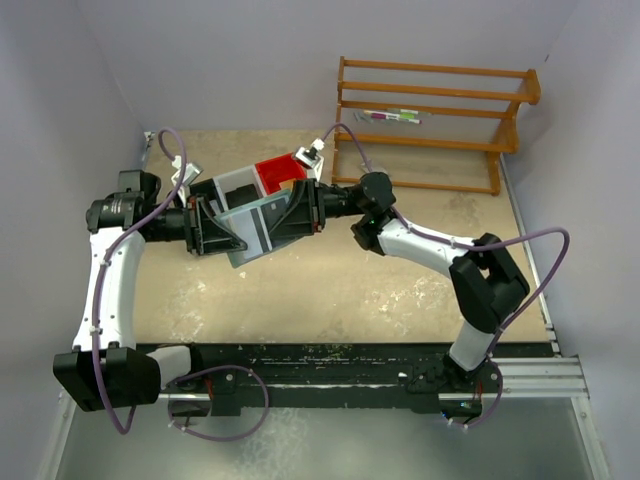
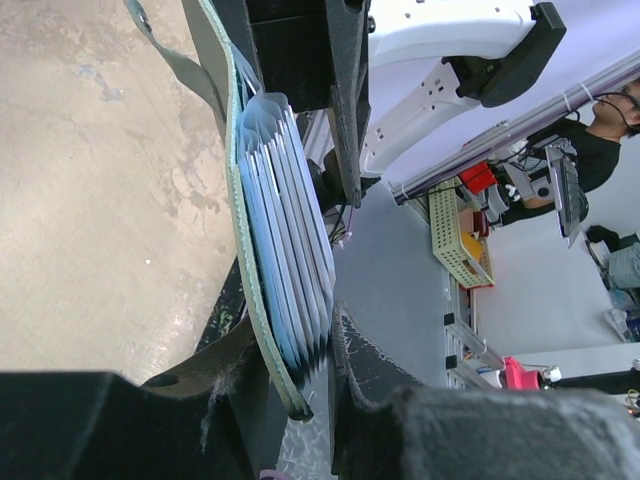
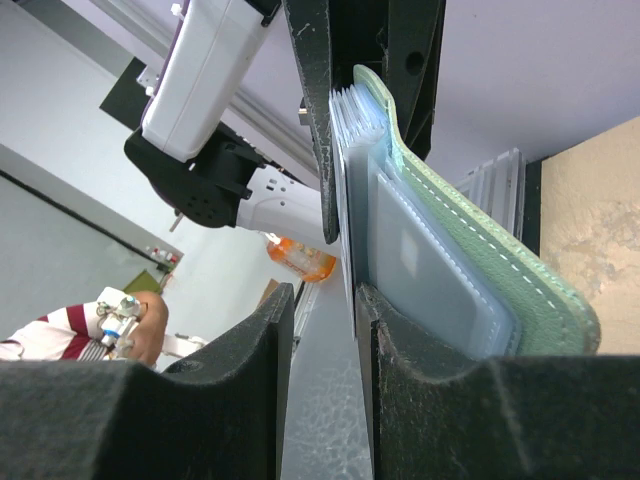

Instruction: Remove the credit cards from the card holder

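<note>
Step in hand, by judgement: the extraction itself, with no card out as yet.

Found lifted clear of the mottled tan surface (image 1: 330,290), at the middle of the overhead view, between the two arms: small grey-green stitched wallet-like card holder (image 3: 470,250), standing on edge and fanned open. Packed inside it, side by side like leaves: thin light-blue rectangular credit cards (image 2: 285,230). None seen free of the holder, none seen lying on the surface.

Left claw (image 2: 295,350): pinching its own end of the holder, cover and leaves together between the two pads. Serving as anchor.

Right claw (image 3: 325,300): slightly spread, with a narrow gap between the pads and the tips set at the opposite end of the fanned stack. Nothing clamped, as far as its own view shows. Just inside the gap, close to one pad: the edge of the outermost pale card. Not between the two: the green cover.

Next move, by judgement: keep one card edge alone between the right claw's pads, press together, then draw straight out along the pocket while keeping the left grip firm. Calls for fine alignment. With so tight a stack, easy to seize two leaves at once, or a pocket wall instead of a card. Cannot tell card from pocket leaf in these views.
</note>
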